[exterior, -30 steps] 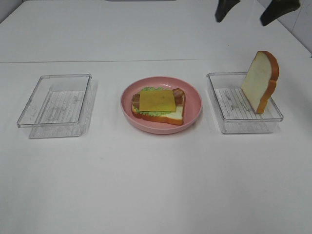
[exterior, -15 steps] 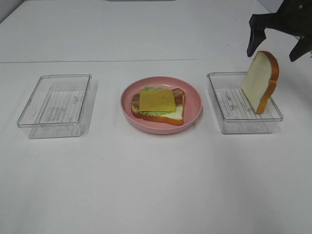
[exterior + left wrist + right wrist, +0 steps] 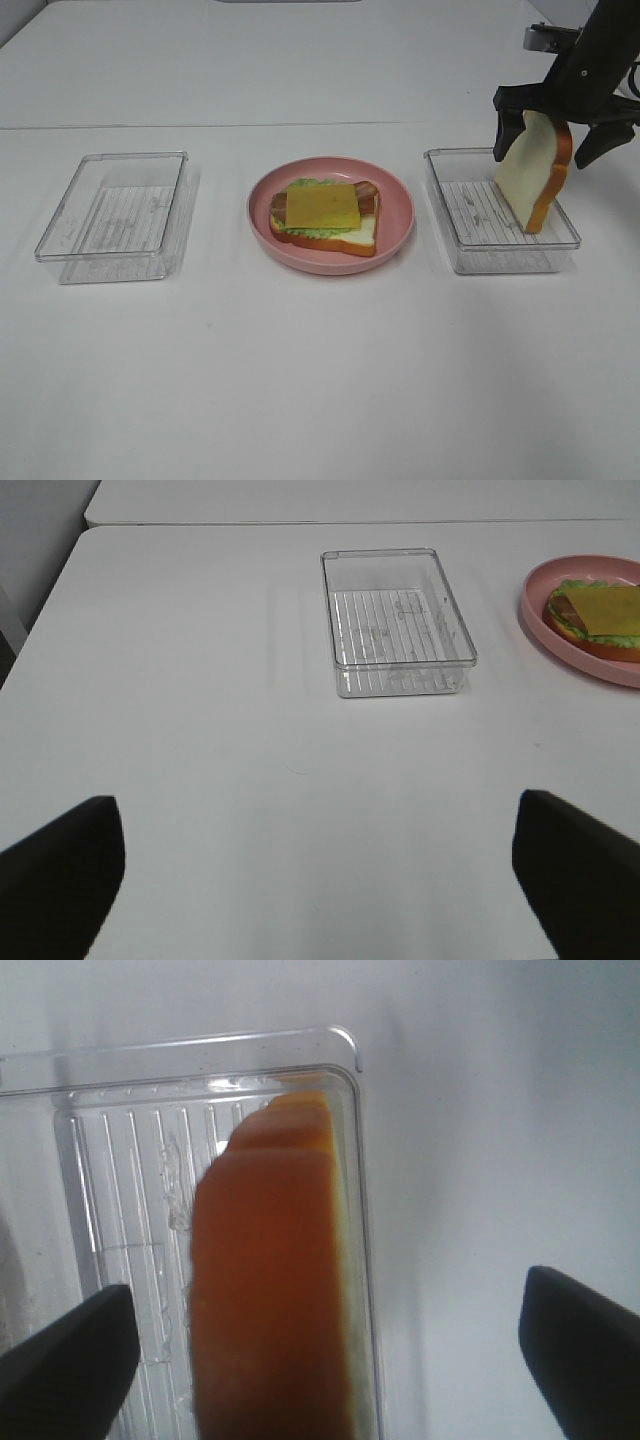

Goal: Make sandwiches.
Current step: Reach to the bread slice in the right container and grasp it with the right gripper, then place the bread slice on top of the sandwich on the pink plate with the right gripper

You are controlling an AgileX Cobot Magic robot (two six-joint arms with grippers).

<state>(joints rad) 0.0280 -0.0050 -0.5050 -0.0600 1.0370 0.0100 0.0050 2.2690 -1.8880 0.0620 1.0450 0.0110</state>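
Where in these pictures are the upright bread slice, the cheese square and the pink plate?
upright bread slice (image 3: 528, 178), exterior high view, on its white face.
cheese square (image 3: 322, 205), exterior high view, at its centre.
pink plate (image 3: 398, 195), exterior high view, on its right rim.

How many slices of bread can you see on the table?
2. One slice lies at the bottom of the stack on the pink plate. The other slice stands on edge in the clear tray on the right, between the right gripper's open jaws.

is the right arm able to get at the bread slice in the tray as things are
Probably yes: the right gripper is open, straddling the top of the upright slice leaning in the tray, nothing between.
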